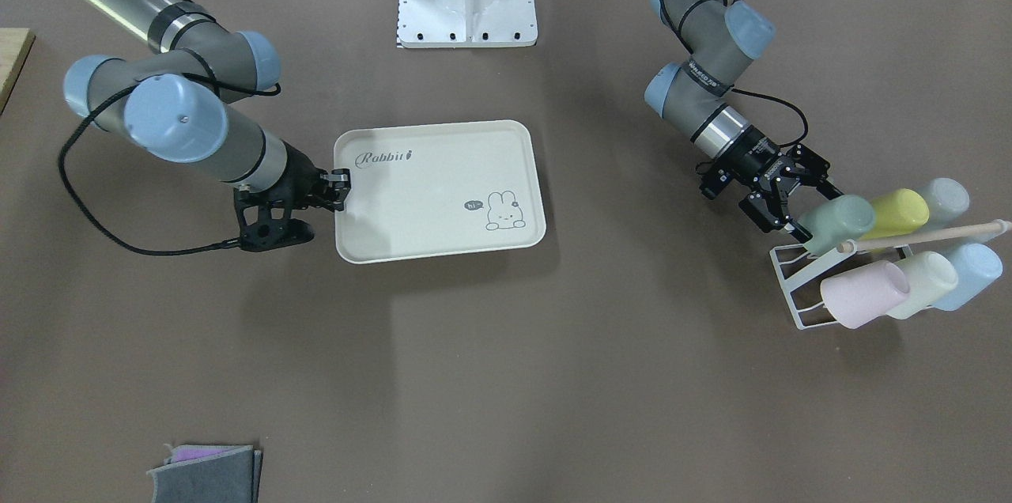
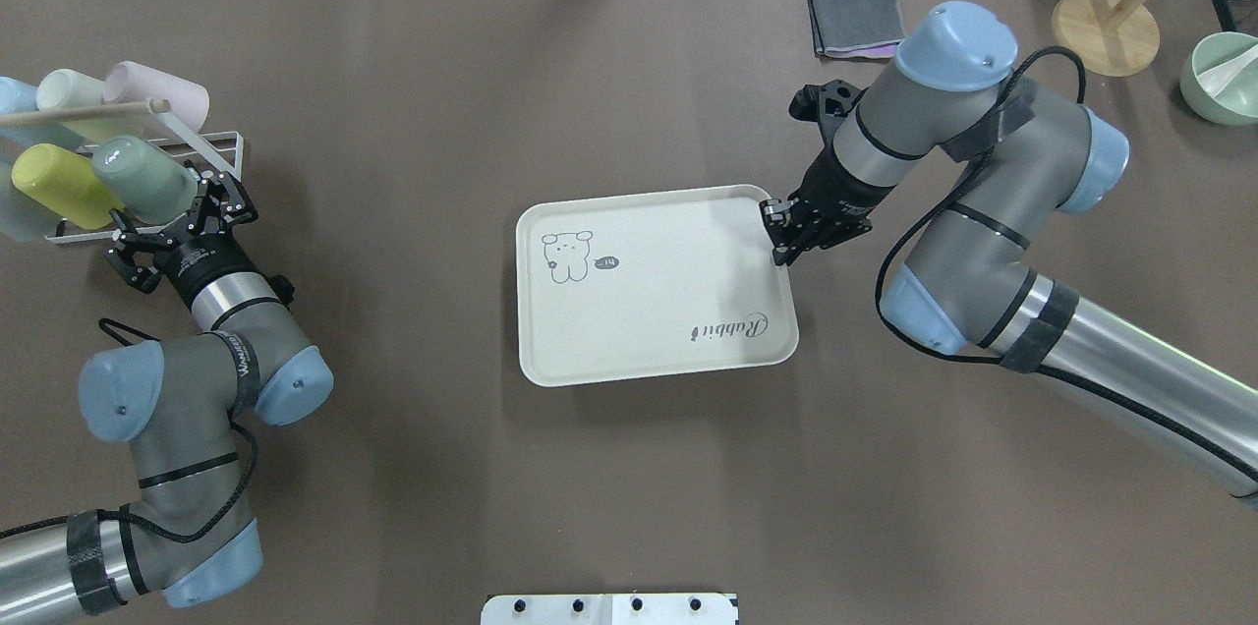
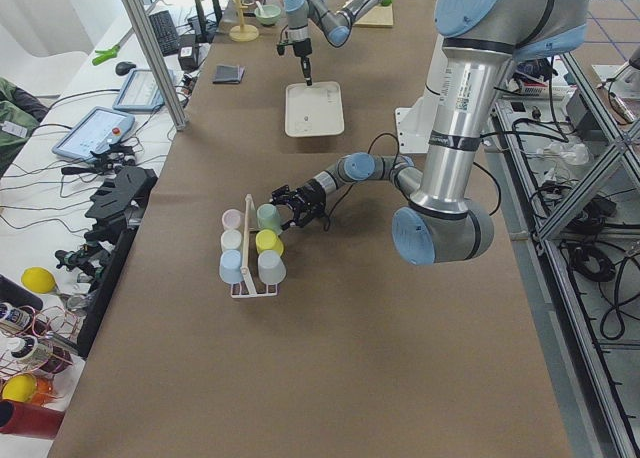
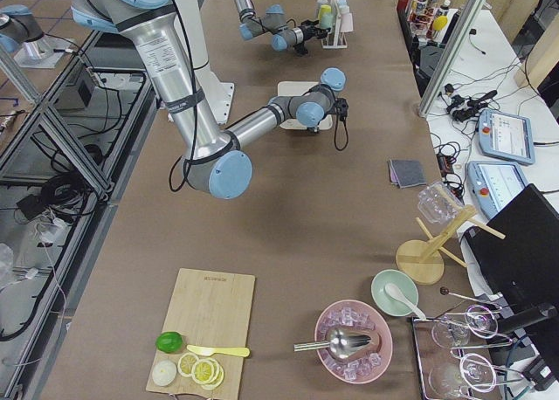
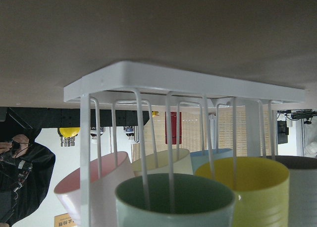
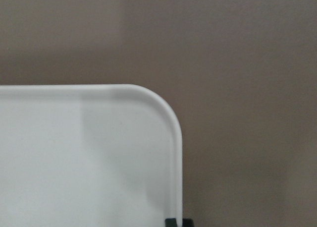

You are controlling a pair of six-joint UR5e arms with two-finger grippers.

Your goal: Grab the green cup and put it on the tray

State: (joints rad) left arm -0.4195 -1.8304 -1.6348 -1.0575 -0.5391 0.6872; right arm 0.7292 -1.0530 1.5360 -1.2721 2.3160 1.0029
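Over at the table's left end, the green cup hangs upside down on the white wire rack, just beside the yellow cup, its mouth down towards the table. The left gripper's jaws stand apart, one on either side of the cup's mouth end; whether they touch it I cannot tell. The right gripper is well away, pinched on the rim of the tray near a corner.

The left arm stretches low and near-level, its hand with fingers spread apart, while the right arm bends sharply, its hand pointing down, fingers pinched together.
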